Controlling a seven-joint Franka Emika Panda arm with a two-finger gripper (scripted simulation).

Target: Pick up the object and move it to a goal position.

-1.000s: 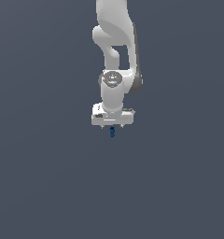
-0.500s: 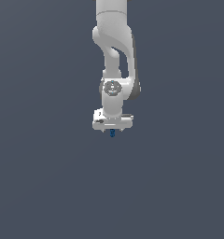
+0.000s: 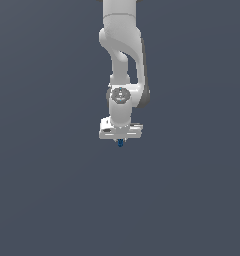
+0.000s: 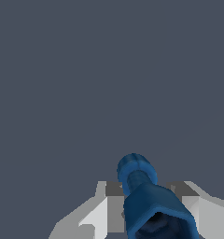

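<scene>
The white arm hangs straight down in the middle of the exterior view. Its gripper (image 3: 120, 141) points downward and is shut on the object (image 3: 120, 143), a tiny bright-blue item that pokes out just below the fingers. In the wrist view the blue object (image 4: 144, 191) sits between the two pale fingers (image 4: 102, 214), with a rounded end sticking out past them. It is still on the plain grey ground.
A plain dark grey surface (image 3: 52, 200) fills both views. No other object or marker shows.
The arm has lowered slightly with the blue object now held in the gripper. The fingers were open before and have now closed.
</scene>
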